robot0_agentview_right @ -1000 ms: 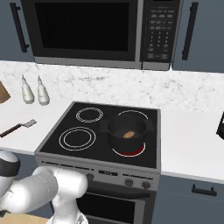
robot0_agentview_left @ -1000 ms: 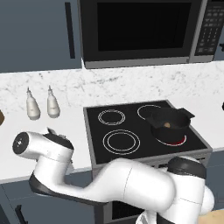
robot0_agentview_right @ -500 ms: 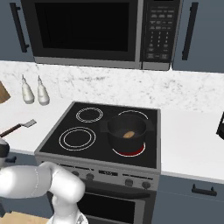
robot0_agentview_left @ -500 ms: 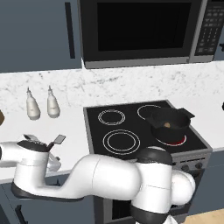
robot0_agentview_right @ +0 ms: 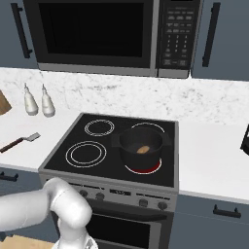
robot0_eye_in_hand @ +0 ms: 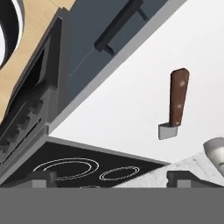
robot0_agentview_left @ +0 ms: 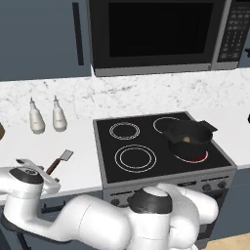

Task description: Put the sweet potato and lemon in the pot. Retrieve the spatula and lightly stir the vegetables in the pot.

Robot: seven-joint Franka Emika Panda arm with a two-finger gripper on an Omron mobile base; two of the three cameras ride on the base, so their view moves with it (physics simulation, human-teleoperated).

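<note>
The dark pot (robot0_agentview_left: 189,138) (robot0_agentview_right: 141,145) stands on the stove's front right burner, which glows red. The orange-brown sweet potato (robot0_agentview_left: 186,140) (robot0_agentview_right: 143,149) lies inside it. The lemon is hidden from me. On the white counter left of the stove lies the spatula (robot0_agentview_left: 57,161) (robot0_agentview_right: 19,142) (robot0_eye_in_hand: 177,101), its brown handle toward the counter's front and its grey blade toward the wall. My gripper (robot0_agentview_left: 38,169) (robot0_eye_in_hand: 113,180) hovers over the counter's front edge just left of the spatula. It is open, with nothing between its fingertips (robot0_eye_in_hand: 42,180).
Two white shaker bottles (robot0_agentview_left: 46,115) (robot0_agentview_right: 39,100) stand by the back wall left of the stove (robot0_agentview_left: 156,146). A microwave (robot0_agentview_right: 97,36) hangs above. A wooden block (robot0_agentview_right: 3,102) sits at the far left and a dark object (robot0_agentview_right: 245,141) at the right edge.
The arm has swung left and down, and the hand has dropped from above the counter to its front edge beside the spatula. Pot and spatula have not moved.
</note>
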